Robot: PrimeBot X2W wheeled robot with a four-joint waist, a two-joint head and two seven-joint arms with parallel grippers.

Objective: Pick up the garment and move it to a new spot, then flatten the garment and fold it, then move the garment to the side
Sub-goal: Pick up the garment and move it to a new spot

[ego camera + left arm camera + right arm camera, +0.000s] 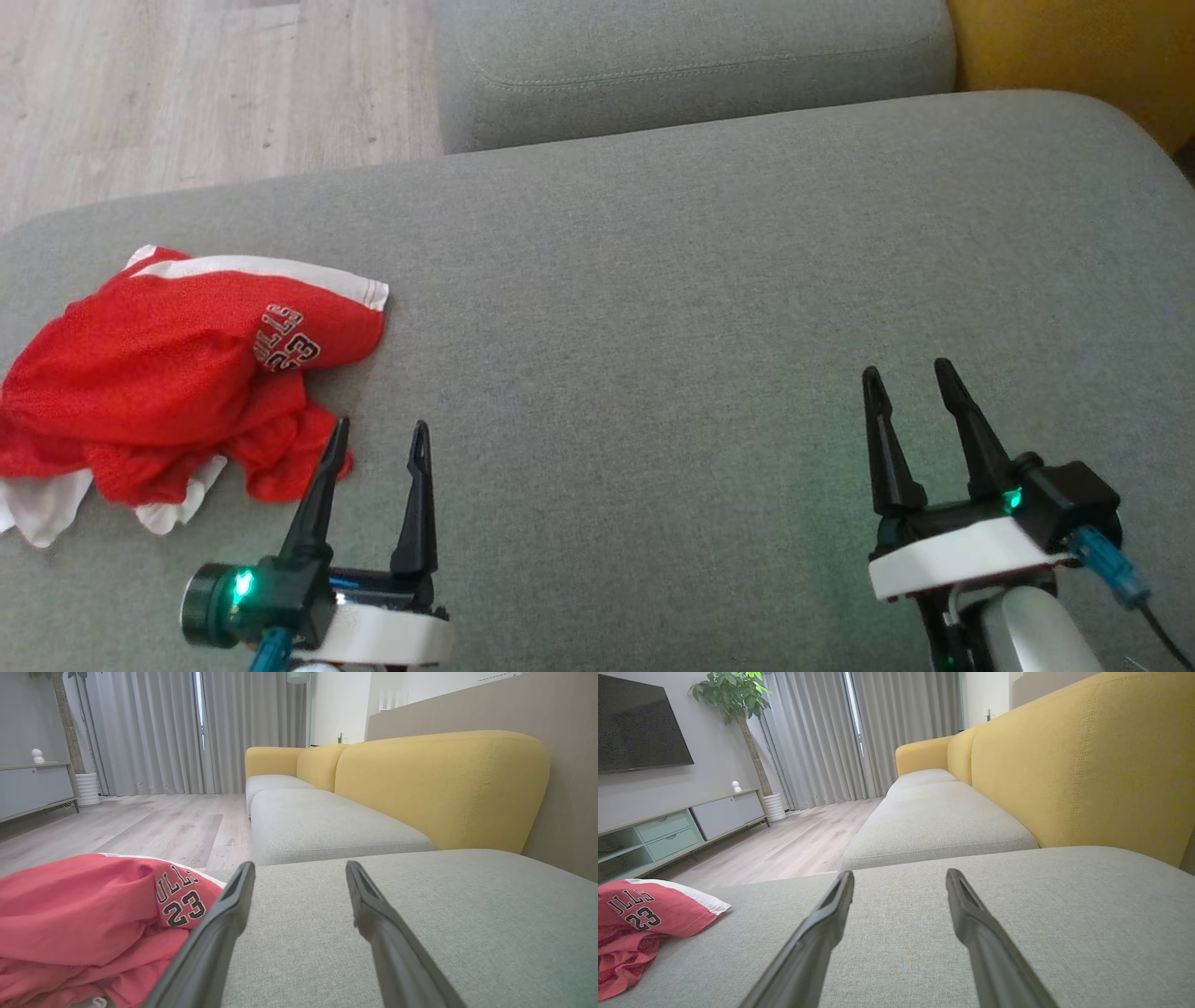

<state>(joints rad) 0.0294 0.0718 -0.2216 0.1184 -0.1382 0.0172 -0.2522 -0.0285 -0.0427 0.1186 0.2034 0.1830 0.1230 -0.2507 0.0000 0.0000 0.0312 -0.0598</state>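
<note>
Here, crumpled red garment (159,373) on grey cushion (700,308); left gripper (381,425) and right gripper (907,369), jaws apart, empty.

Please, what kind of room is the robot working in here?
Most likely a home living room. There is a sofa with grey seats and yellow backs, a television on the wall above a low cabinet, and a potted plant beside long curtains.
</note>
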